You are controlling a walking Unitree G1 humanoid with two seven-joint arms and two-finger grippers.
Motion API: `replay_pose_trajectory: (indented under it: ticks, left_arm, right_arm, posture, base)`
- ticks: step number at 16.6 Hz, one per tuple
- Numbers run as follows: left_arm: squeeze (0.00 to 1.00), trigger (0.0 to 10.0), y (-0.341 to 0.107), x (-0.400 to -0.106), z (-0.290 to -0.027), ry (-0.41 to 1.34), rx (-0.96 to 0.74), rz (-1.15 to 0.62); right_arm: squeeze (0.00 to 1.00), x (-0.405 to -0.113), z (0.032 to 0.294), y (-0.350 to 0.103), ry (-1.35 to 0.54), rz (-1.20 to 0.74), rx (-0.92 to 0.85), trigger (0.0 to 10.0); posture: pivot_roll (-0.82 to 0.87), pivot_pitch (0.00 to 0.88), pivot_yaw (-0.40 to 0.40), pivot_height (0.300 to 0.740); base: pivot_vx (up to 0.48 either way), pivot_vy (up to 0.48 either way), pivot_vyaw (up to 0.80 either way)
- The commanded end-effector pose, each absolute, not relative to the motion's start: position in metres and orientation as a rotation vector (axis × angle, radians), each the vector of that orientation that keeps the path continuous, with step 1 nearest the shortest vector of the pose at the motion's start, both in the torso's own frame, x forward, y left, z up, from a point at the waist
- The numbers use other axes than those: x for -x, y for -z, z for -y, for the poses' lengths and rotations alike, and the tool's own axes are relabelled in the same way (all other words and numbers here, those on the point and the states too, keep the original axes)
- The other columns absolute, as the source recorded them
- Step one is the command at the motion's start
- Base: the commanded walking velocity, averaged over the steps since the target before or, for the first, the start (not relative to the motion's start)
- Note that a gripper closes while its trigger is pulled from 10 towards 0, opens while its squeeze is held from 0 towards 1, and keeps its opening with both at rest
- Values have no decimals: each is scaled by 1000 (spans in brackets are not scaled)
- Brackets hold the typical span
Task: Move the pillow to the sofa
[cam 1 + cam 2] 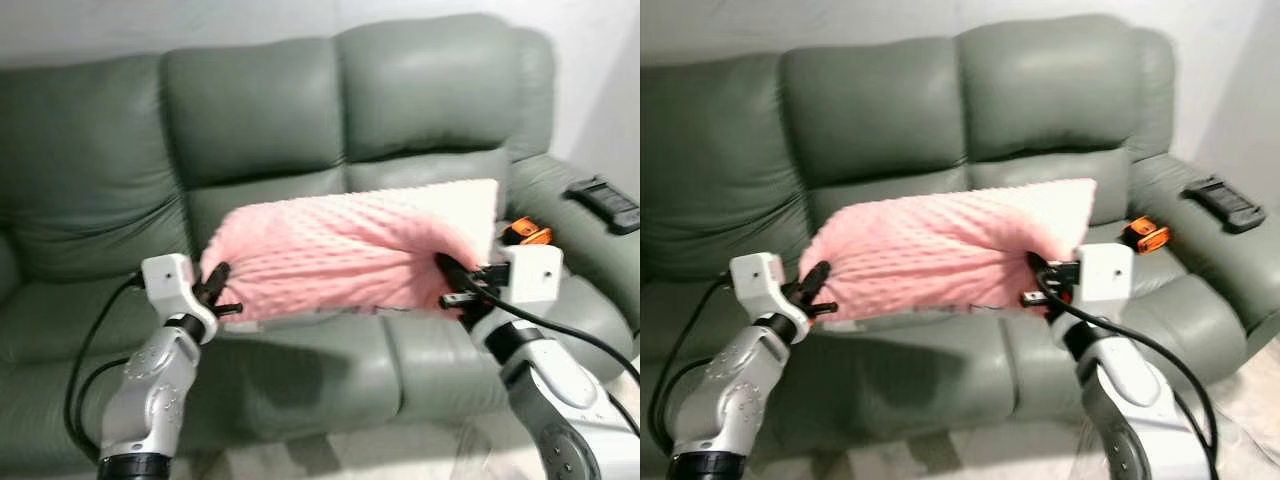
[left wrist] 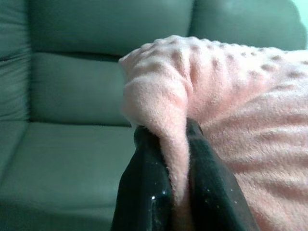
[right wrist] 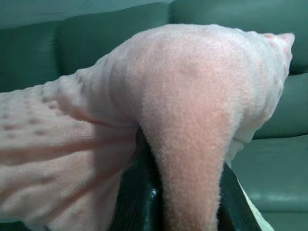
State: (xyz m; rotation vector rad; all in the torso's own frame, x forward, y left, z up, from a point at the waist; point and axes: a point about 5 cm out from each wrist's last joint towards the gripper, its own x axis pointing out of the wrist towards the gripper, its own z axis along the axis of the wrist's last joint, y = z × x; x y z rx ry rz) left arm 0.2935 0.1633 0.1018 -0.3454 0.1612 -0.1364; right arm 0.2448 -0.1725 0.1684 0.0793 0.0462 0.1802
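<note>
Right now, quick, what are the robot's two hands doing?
Left gripper: jaws shut on a fold at one end of the pink pillow.
Right gripper: jaws shut on the pillow's other end, above the sofa.

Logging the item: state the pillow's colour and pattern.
Pink with a raised dot texture; the pillow shows best in the left eye view.

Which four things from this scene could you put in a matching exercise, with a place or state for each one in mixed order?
Things:
1. pillow
2. black device
3. orange object
4. left gripper

Places or states:
A. on the sofa armrest
B. pinching the pillow's end, robot's left side
C. held above the seat between both grippers
D. on the seat, behind the right gripper

Pairs: 1-C, 2-A, 3-D, 4-B
</note>
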Motion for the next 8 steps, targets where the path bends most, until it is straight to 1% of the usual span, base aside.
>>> replay_pose_trajectory:
  ticks: [1, 3, 5, 6, 8]
  left_arm:
    - [0, 10000, -105, -293, -176, 97, 316, -145]
    - [0, 10000, -105, -292, -178, 95, 304, -149]
    - [0, 10000, -103, -290, -182, 82, 264, -162]
    - [0, 10000, -102, -289, -183, 84, 261, -162]
    - [0, 10000, -100, -285, -186, 76, 252, -172]
  right_arm:
    - [0, -246, 172, -176, -169, 6, -75, 10000]
    - [0, -248, 177, -176, -102, 52, -70, 10000]
    - [0, -250, 183, -167, -53, 39, -66, 10000]
    - [0, -250, 183, -163, -48, 27, -66, 10000]
    - [0, -248, 181, -156, -56, 13, -61, 10000]
  posture:
    - [-215, 0, 56, 740]
    - [-207, 0, 61, 740]
    - [-199, 0, 63, 740]
    - [-199, 0, 63, 740]
    - [-192, 0, 62, 740]
  base:
    - [442, 0, 0]
    - [439, 0, 0]
    - [366, 0, 0]
    - [259, 0, 0]
    - [0, 0, 0]
